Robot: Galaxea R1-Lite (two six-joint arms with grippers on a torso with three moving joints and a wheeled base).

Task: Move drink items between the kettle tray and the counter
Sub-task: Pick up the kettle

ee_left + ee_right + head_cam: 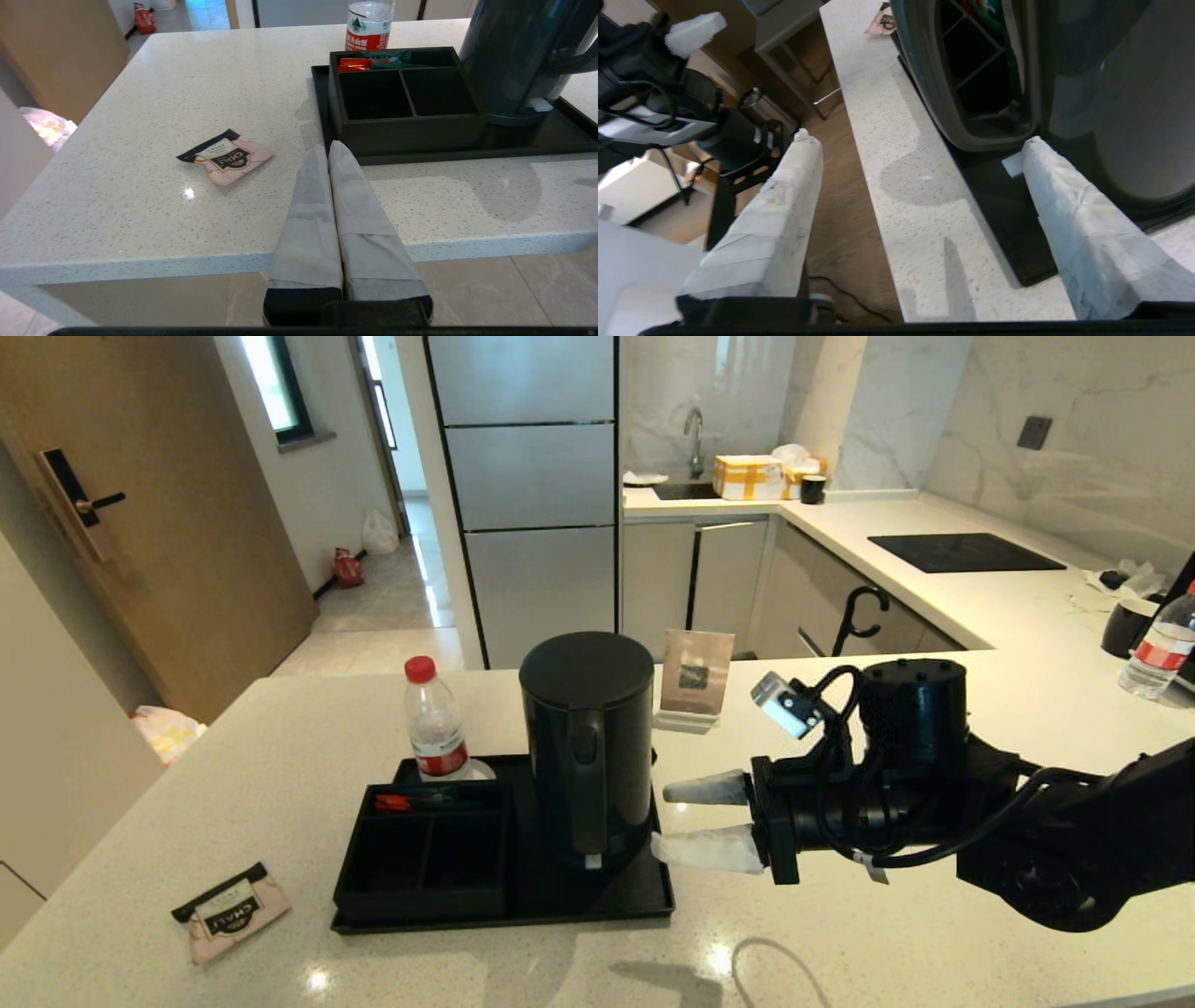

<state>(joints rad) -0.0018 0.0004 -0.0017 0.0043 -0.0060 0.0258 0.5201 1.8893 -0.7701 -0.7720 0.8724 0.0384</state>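
The tall matte-black kettle (586, 747) stands upright on the black tray (644, 891), its handle facing front. The pale-pink CHALI sachet (230, 912) lies flat on the speckled white table (280, 747), left of the tray

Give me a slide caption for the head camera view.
Open right gripper beside the kettle standing on the tray; tea sachet on the counter.

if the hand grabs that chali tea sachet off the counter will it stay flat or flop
The tea sachet looks thin and slightly crinkled, so it will probably flop and weigh almost nothing. Lying flat on the glossy counter, it may slide rather than lift unless it is pinched at an edge.
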